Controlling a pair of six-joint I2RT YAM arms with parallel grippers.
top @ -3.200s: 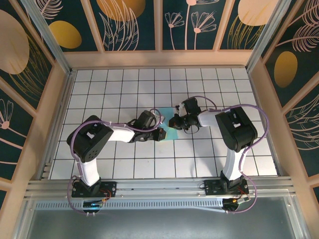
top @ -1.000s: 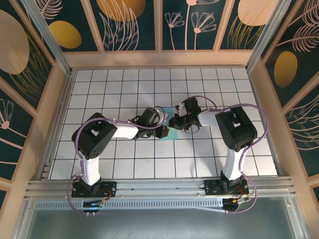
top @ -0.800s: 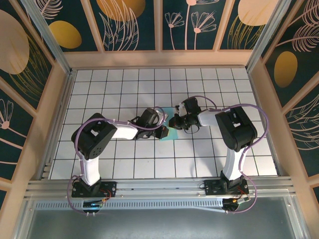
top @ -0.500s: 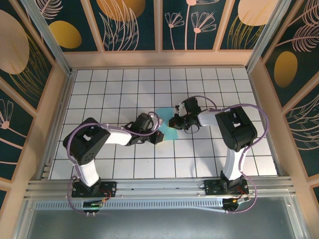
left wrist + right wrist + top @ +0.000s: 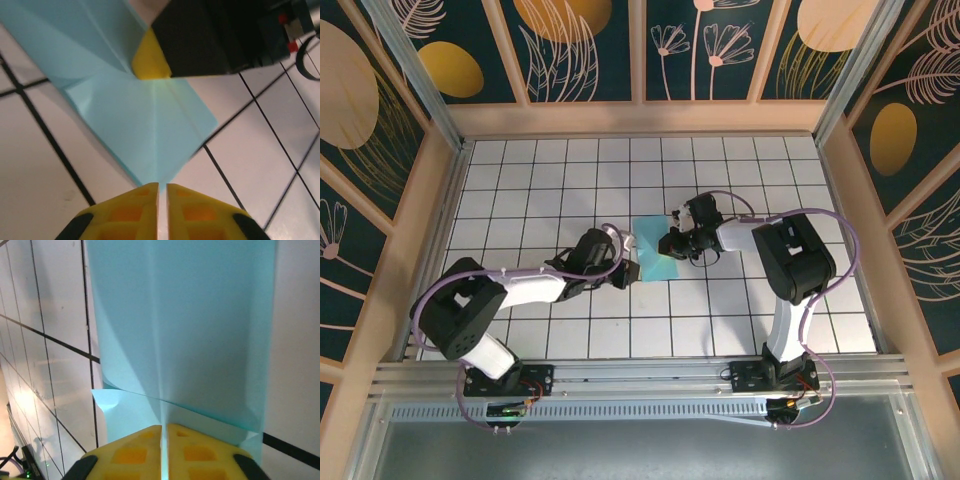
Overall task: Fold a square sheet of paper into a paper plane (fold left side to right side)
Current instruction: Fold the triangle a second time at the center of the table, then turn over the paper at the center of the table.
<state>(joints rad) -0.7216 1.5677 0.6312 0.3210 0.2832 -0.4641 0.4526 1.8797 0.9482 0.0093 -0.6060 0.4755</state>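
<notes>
Left claw (image 5: 626,272) drawn back to paper (image 5: 652,256) corner, nearly closed, right claw (image 5: 668,243) pressing paper down

A white-tiled tabletop (image 5: 520,180) ruled by dark grid lines is enclosed by pale wooden framing (image 5: 640,118), behind which dark teal wall panels (image 5: 740,40) are painted with golden ovals (image 5: 450,68) and pale leaves (image 5: 420,15), and an aluminium rail (image 5: 640,372) is fixed along the near edge.
</notes>
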